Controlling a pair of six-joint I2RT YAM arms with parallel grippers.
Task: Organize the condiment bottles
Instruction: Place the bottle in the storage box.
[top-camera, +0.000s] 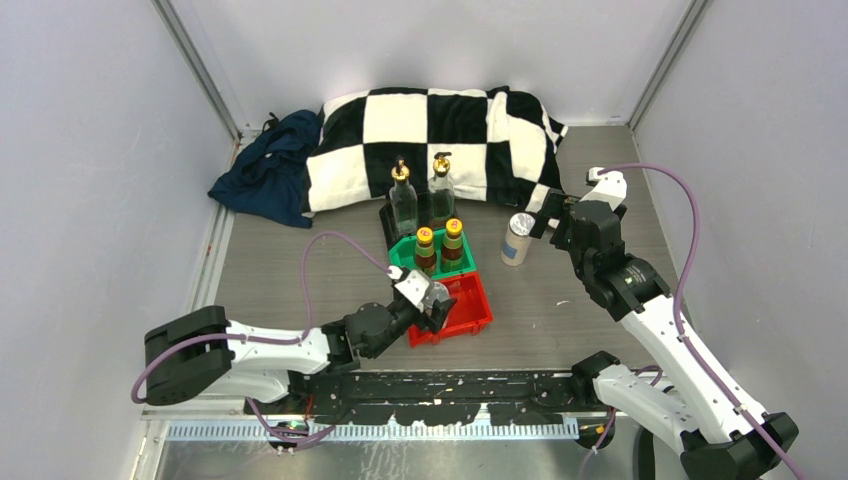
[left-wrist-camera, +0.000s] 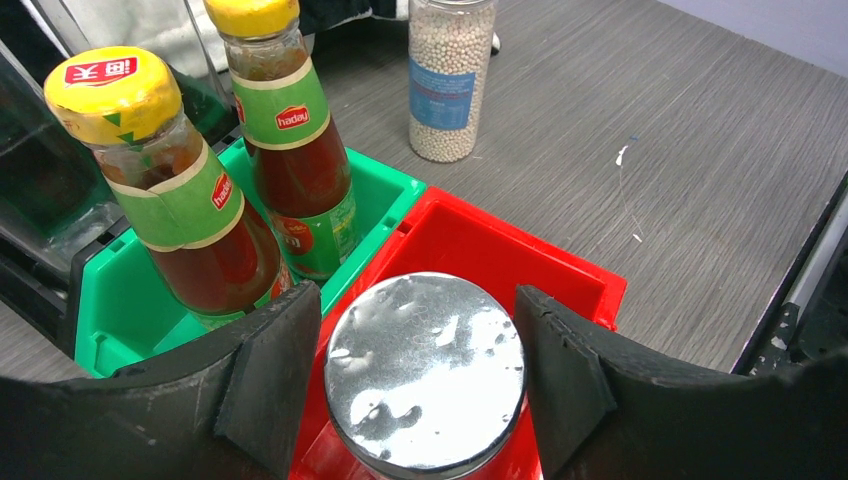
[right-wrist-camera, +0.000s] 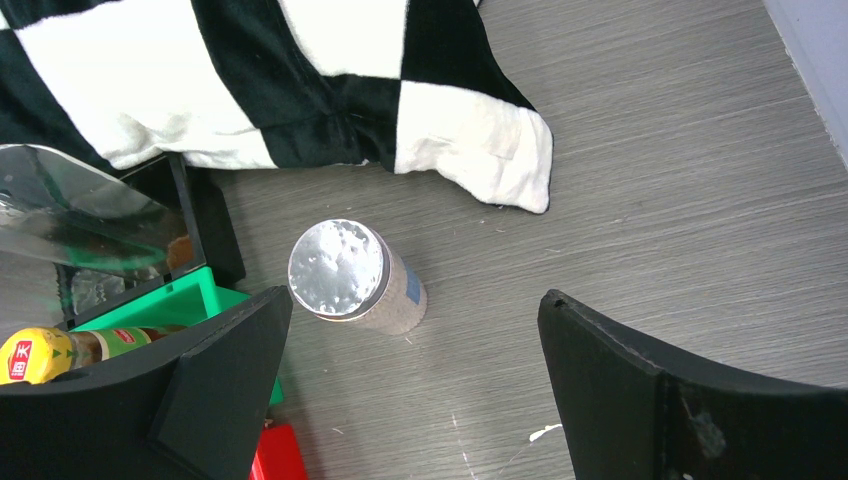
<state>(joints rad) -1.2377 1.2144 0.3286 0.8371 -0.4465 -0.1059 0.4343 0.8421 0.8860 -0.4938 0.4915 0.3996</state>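
At the near middle of the grey table (top-camera: 600, 320), the left gripper (left-wrist-camera: 418, 292) straddles a silver-lidded shaker jar (left-wrist-camera: 425, 370) standing upright inside the red bin (left-wrist-camera: 500, 250). Its black fingers (left-wrist-camera: 270, 380) sit partly apart, one on each side of the shiny lid. Whether they press the jar or stand just clear of it cannot be told from the wrist view.

Just behind the red bin, the green bin (left-wrist-camera: 385, 190) holds the two yellow-capped sauce bottles (left-wrist-camera: 190, 210) upright, side by side. Behind that, the black bin (top-camera: 388, 222) carries the two tall glass bottles (top-camera: 403, 200) with gold pourer tops, also upright.

To the right of the bins, the second shaker jar (right-wrist-camera: 350, 280) stands alone on the bare tabletop, filled with pale grains and apart from every bin. The right gripper (right-wrist-camera: 412, 300) hangs above it with its jaws spread wide and nothing between them; the jar shows below the gap in that wrist view.

Along the far wall lie a black-and-white checkered blanket (top-camera: 430, 120) and, to its left, a crumpled dark blue cloth (top-camera: 265, 165).
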